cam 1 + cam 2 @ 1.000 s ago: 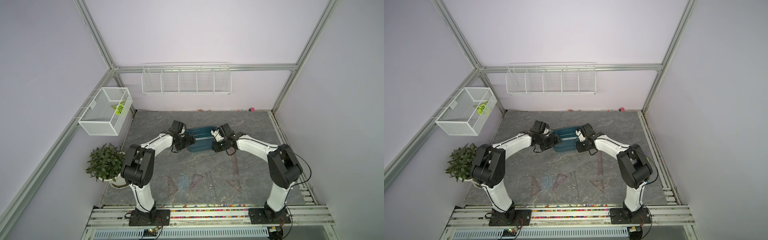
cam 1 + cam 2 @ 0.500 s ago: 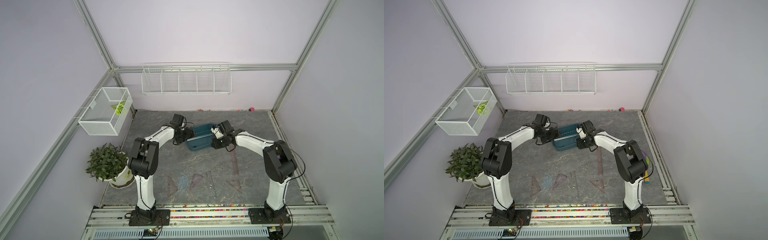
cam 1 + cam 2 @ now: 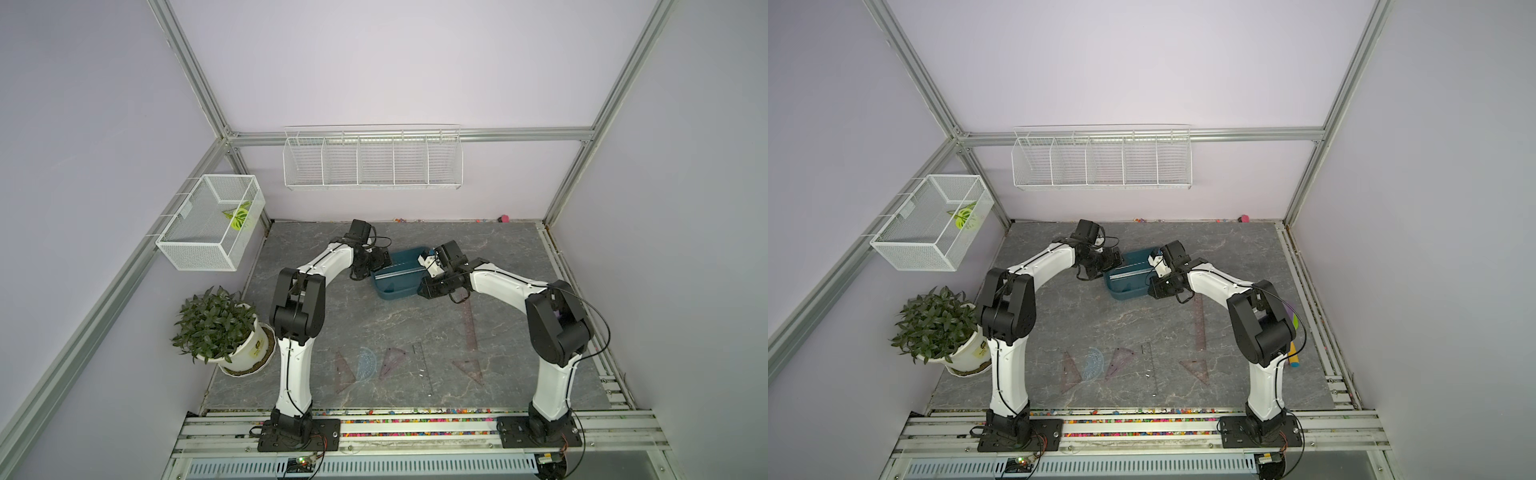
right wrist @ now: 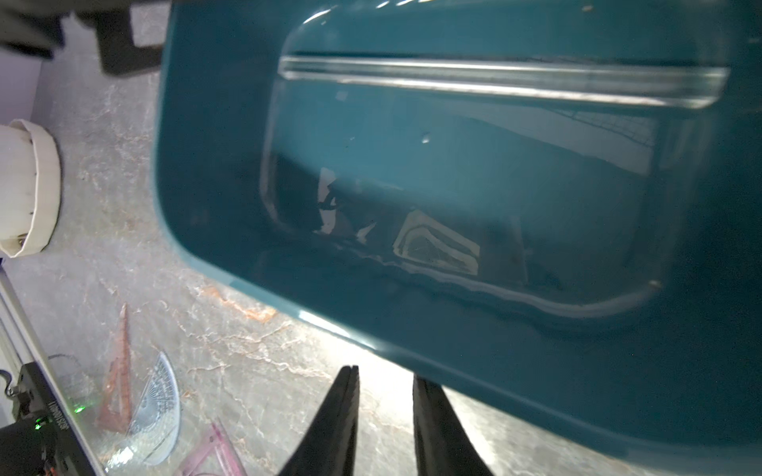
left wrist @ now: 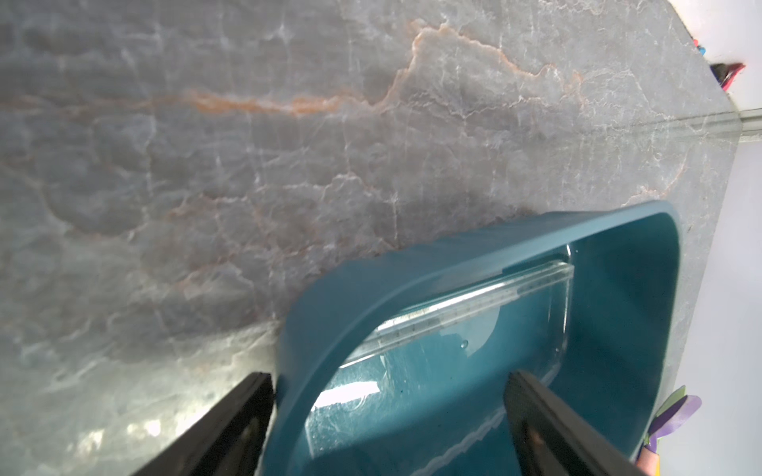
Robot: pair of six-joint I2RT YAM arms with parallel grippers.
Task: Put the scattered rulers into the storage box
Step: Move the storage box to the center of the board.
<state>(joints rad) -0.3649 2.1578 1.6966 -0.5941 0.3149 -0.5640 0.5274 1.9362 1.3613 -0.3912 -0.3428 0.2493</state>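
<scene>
Two arms converge on the teal storage box (image 3: 392,293), which sits just toward 12 o'clock from the middle of the grey marbled tabletop (image 3: 498,249), with one clear ruler (image 5: 474,305) lying along its floor. The left tool (image 5: 389,375), fingers spread wide, straddles the box's 9 o'clock wall, one finger outside and one over the interior, gripping nothing. The right tool (image 4: 383,375) hangs low at the box's 4 o'clock corner, just outside the rim, its fingers only narrowly parted with bare tabletop showing between them. Both arms reach out from their bases at 6 o'clock, elbows raised, forearms angled inward.

The remaining rulers lie flat toward 6 o'clock: three brownish triangles (image 3: 392,361), a bluish protractor (image 3: 365,363), a clear straight strip (image 3: 422,365), and a long smoky strip (image 3: 470,320) nearer 4 o'clock.

These pieces look light, stiff and slick, and being so thin they probably leave little edge to catch. A pinch across a strip's narrow width near its middle should keep it balanced; a triangle is likely best taken at a corner. Hard squeezing could chip or flex the plastic.
</scene>
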